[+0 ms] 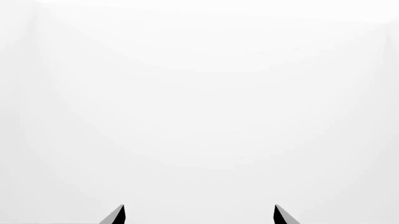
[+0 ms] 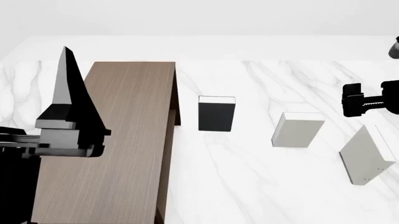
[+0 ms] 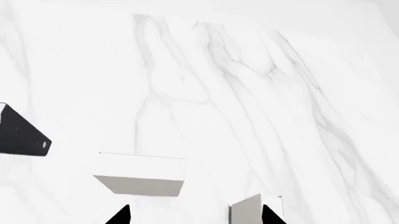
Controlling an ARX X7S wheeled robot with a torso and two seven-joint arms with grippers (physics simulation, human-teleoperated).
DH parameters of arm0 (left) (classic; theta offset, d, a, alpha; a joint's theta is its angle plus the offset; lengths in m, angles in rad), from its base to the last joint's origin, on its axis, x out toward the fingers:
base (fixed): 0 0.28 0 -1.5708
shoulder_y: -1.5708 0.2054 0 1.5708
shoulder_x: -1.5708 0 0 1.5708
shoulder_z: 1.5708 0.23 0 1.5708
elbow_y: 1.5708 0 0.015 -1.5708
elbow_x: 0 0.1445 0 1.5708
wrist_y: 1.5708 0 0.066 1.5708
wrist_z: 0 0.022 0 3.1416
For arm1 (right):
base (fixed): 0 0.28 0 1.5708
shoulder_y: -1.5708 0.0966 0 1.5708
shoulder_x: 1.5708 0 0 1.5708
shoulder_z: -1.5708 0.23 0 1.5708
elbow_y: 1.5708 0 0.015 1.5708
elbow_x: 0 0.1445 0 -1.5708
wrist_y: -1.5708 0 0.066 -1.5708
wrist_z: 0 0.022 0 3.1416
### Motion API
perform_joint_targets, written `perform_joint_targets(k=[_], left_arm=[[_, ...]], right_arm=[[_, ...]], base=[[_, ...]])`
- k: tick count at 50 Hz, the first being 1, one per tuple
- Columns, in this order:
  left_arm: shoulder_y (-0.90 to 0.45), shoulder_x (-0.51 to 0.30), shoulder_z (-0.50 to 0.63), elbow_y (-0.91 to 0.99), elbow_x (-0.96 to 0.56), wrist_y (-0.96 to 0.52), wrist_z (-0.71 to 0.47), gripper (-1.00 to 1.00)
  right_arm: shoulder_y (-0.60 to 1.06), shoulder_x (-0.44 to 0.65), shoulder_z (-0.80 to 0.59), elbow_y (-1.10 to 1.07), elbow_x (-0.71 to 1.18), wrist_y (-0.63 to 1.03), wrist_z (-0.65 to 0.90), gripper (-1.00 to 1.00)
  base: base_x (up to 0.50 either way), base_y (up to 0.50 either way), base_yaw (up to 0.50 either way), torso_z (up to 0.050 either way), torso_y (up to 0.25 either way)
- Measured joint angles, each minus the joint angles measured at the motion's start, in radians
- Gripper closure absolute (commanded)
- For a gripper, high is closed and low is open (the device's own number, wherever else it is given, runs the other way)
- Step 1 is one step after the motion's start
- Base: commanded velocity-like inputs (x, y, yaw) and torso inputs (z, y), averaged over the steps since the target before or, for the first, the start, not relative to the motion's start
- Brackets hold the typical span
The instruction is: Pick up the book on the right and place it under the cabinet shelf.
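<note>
Left wrist view: your left end effector [image 1: 199, 215] shows only two dark fingertips, set wide apart with nothing between them, against blank white.

Head view: your left end effector [image 2: 67, 107] hangs over the cabinet shelf [image 2: 118, 144], which stands on the left of the marble desk [image 2: 249, 177]; from here you cannot tell how far its fingers are spread. A black book [image 2: 216, 114] with a white top stands just right of the cabinet. Further right stands a boxier pale grey book [image 2: 298, 129]. The book [image 2: 366, 156] you want is the thin pale one at the far right, tilted, with tiny dark dots near its lower edge. Your right end effector [image 2: 352, 106] is in the air just beyond it, at the right edge, not touching it; its opening cannot be judged here.

Right wrist view: your right end effector [image 3: 196, 215] has its two fingertips spread apart and holds nothing. The book [image 3: 252, 210] sits between the tips, close to one, on the desk [image 3: 249, 93]. The boxier pale grey book [image 3: 140, 175] and the black book [image 3: 22, 133] lie beside.
</note>
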Motion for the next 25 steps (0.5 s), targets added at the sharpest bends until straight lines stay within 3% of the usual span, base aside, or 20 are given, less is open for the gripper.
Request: perform_joint_targets(k=[25], left_arm=[[-0.007,0.008,0.016,-0.017,0.007,0.005,0.001,-1.00]], right_arm=[[-0.033,0.010,-0.015,0.097,-0.054,-0.061,0.002,-1.00]], base=[[0.00,0.00,0.00,0.000,0.000]])
